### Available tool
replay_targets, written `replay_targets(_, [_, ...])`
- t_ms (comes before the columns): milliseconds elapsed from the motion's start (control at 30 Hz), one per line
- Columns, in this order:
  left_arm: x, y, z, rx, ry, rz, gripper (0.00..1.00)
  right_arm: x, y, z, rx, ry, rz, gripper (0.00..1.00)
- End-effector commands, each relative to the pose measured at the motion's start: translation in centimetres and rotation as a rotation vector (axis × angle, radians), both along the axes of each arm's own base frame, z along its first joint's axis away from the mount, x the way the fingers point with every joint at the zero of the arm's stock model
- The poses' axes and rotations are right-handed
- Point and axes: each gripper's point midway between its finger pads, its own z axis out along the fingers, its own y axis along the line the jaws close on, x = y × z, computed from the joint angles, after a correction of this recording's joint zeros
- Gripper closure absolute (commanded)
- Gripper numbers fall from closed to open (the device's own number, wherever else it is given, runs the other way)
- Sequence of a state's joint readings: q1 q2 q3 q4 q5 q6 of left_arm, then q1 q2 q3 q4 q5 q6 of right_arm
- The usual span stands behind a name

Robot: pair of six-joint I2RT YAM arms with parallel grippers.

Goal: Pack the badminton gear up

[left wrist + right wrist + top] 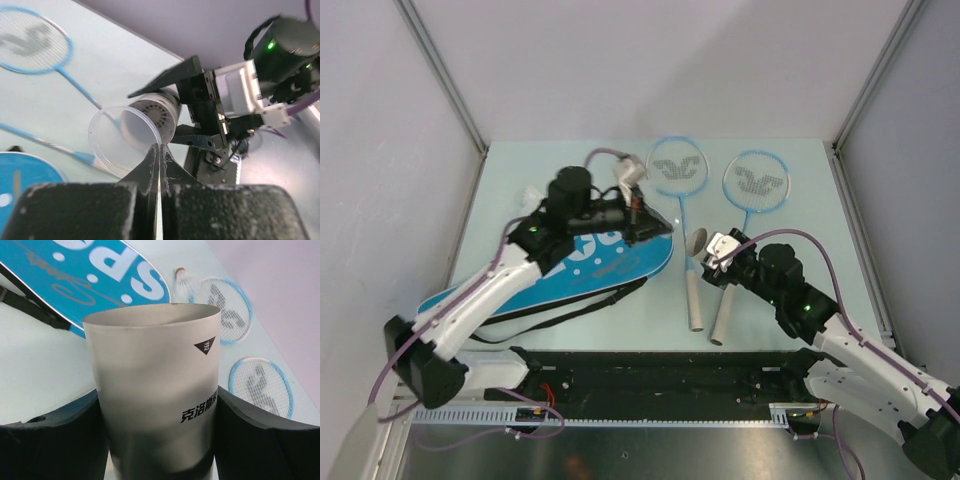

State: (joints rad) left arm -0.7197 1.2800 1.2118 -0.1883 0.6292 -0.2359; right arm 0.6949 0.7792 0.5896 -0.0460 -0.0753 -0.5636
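My right gripper [160, 430] is shut on the long white tube [155, 365], which has black lettering and its open end pointing away. In the left wrist view the tube's [156, 114] open mouth shows shuttlecocks inside. My left gripper [160, 146] is shut, pinching the rim of a clear round lid [117, 140] just in front of that mouth. From the top, the left gripper [662, 232] and right gripper [708, 252] face each other over the table. Two light-blue rackets [678, 170] [756, 182] lie flat. The blue "SPORT" bag [590, 270] lies under my left arm.
A loose shuttlecock [185, 281] lies between the bag's tip and a racket head. The racket handles [693, 300] [723, 315] lie under and beside my right gripper. The bag's black strap [570, 310] trails toward the near edge. Grey walls enclose the table.
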Motion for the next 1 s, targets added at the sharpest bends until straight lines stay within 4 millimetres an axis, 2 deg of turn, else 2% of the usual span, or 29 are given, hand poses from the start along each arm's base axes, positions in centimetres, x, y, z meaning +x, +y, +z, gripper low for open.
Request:
replay_targets(0, [-0.7, 3.5, 5.4, -0.123, -0.106, 0.044, 1.00, 0.1, -0.8, -1.1, -0.020, 0.021, -0.028, 0.71])
replay_targets(100, [-1.5, 3.6, 5.0, -0.130, -0.067, 0.024, 1.00, -0.1, -0.3, -1.3, -0.005, 0.028, -0.008, 0.72])
replay_targets(133, [-1.2, 3.4, 4.2, -0.119, -0.038, 0.032, 1.00, -0.1, -0.3, -1.2, 0.001, 0.025, -0.009, 0.71])
replay_targets(167, [-1.0, 3.4, 3.7, -0.113, -0.023, 0.050, 1.00, 0.0, -0.4, -1.0, 0.004, 0.020, -0.026, 0.71])
replay_targets(200, [-0.6, 3.5, 2.9, -0.101, -0.005, 0.084, 1.00, 0.8, -1.5, -0.5, 0.008, -0.002, -0.108, 0.69])
replay_targets(267, [1.1, 4.2, -0.4, -0.030, 0.033, 0.217, 1.00, 1.4, -2.7, 0.9, 0.045, -0.023, -0.221, 0.69])
replay_targets(300, [1.0, 4.0, -1.9, 0.006, 0.045, 0.243, 0.99, 2.0, -4.8, 1.8, 0.060, -0.052, -0.351, 0.69])
replay_targets(333, [1.9, 4.6, -4.6, 0.083, 0.057, 0.330, 1.00, 2.0, -5.6, 2.7, 0.077, -0.071, -0.403, 0.69])
replay_targets(367, [1.9, 4.3, -6.3, 0.128, 0.077, 0.350, 1.00, 2.0, -6.4, 3.2, 0.107, -0.080, -0.453, 0.69])
replay_targets(433, [0.5, 2.9, -9.0, 0.194, 0.100, 0.343, 1.00, 1.8, -8.4, 4.5, 0.150, -0.116, -0.542, 0.69])
replay_targets(467, [1.0, 2.8, -10.3, 0.237, 0.085, 0.392, 1.00, 1.8, -8.7, 4.7, 0.158, -0.122, -0.550, 0.68])
replay_targets(500, [0.1, 1.6, -12.0, 0.296, 0.074, 0.381, 1.00, 1.7, -9.1, 4.9, 0.157, -0.132, -0.551, 0.67])
replay_targets(533, [-0.2, 1.1, -13.0, 0.330, 0.065, 0.374, 1.00, 1.6, -9.3, 5.4, 0.166, -0.146, -0.552, 0.67])
replay_targets(567, [0.3, 1.2, -13.8, 0.364, 0.051, 0.425, 1.00, 1.6, -9.4, 6.3, 0.197, -0.169, -0.554, 0.67])
replay_targets(600, [-0.3, 0.4, -15.7, 0.410, 0.068, 0.412, 1.00, 1.6, -9.5, 6.5, 0.197, -0.180, -0.552, 0.67])
replay_targets(700, [-0.8, 0.0, -18.7, 0.482, 0.108, 0.442, 1.00, 1.4, -9.6, 7.5, 0.226, -0.209, -0.540, 0.66])
replay_targets(733, [-0.9, -0.1, -20.4, 0.526, 0.124, 0.446, 0.99, 1.4, -9.7, 7.8, 0.233, -0.218, -0.538, 0.66])
replay_targets(833, [-1.8, -0.5, -23.1, 0.582, 0.165, 0.431, 0.99, 1.3, -9.4, 8.3, 0.251, -0.229, -0.505, 0.66])
replay_targets(900, [-2.2, -0.8, -23.9, 0.601, 0.170, 0.430, 0.99, 1.4, -9.3, 8.1, 0.245, -0.226, -0.499, 0.66])
replay_targets(933, [-2.2, -1.0, -24.1, 0.603, 0.178, 0.429, 0.98, 1.4, -9.2, 8.0, 0.240, -0.222, -0.493, 0.66])
replay_targets(967, [-2.3, -1.0, -24.7, 0.615, 0.187, 0.428, 0.89, 1.5, -9.1, 7.8, 0.235, -0.217, -0.492, 0.66])
